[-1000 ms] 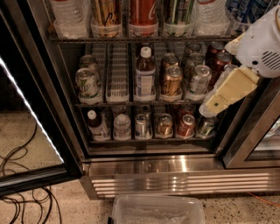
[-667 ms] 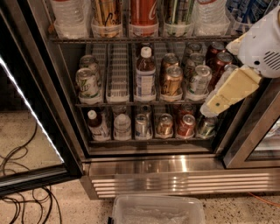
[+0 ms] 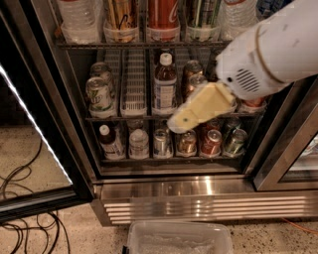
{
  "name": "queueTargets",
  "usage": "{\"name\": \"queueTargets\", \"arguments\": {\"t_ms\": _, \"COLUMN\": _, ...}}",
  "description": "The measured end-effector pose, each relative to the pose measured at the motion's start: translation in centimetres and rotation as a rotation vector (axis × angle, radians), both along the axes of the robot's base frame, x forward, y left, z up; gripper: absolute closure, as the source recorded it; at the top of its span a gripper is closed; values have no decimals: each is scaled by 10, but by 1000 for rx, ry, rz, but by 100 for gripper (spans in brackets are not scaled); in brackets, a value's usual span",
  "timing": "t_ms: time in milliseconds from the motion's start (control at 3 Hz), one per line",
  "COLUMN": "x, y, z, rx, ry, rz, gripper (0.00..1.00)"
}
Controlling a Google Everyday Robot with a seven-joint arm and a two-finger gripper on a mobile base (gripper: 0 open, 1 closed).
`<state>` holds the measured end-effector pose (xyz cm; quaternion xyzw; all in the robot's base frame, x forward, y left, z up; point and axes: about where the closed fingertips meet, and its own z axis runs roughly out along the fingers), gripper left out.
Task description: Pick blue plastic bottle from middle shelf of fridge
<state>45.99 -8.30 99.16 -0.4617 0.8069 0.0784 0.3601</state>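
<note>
From my station I see the fridge (image 3: 198, 191) filling most of the frame, with its glass door (image 3: 30, 149) swung open on the left and a bright light strip running along the door's edge. The blue plastic bottle (image 3: 164, 84) stands upright at the centre of the middle shelf (image 3: 107, 119), white cap on top and pale label facing me. It is at the front of its lane. Just to its left is an empty white slotted tray (image 3: 134, 84), and further left a green-and-white can (image 3: 99, 94) stands with another can behind it. To the bottle's right there are more cans (image 3: 193, 69), partly hidden by the arm.

The white arm (image 3: 278, 44) comes in from the upper right of the frame. Its yellowish gripper (image 3: 181, 121) points down and to the left. The tip hangs just right of and below the bottle's base, across the front edge of the middle shelf and apart from the bottle. It shows as a single slab from this angle, so I cannot make out whether it is parted or closed. It holds nothing that I can see.

On the shelf above are clear water bottles (image 3: 79, 20) and a red can (image 3: 163, 15). The bottom shelf holds a small white-capped bottle (image 3: 110, 141) at the left and a row of cans (image 3: 211, 141) to its right. A clear plastic bin (image 3: 179, 240) sits on the floor at the bottom centre, and dark cables (image 3: 25, 218) lie at the lower left.
</note>
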Motion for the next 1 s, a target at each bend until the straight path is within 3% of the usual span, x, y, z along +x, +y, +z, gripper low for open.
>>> {"name": "queueTargets", "arguments": {"t_ms": 333, "x": 0, "y": 49, "z": 0, "rx": 142, "ry": -17, "rz": -77, "gripper": 0}}
{"name": "queueTargets", "arguments": {"t_ms": 667, "x": 3, "y": 84, "z": -6, "rx": 273, "ry": 7, "rz": -111, "gripper": 0}}
{"name": "queueTargets", "arguments": {"t_ms": 1000, "x": 2, "y": 88, "z": 2, "rx": 283, "ry": -11, "rz": -109, "gripper": 0}}
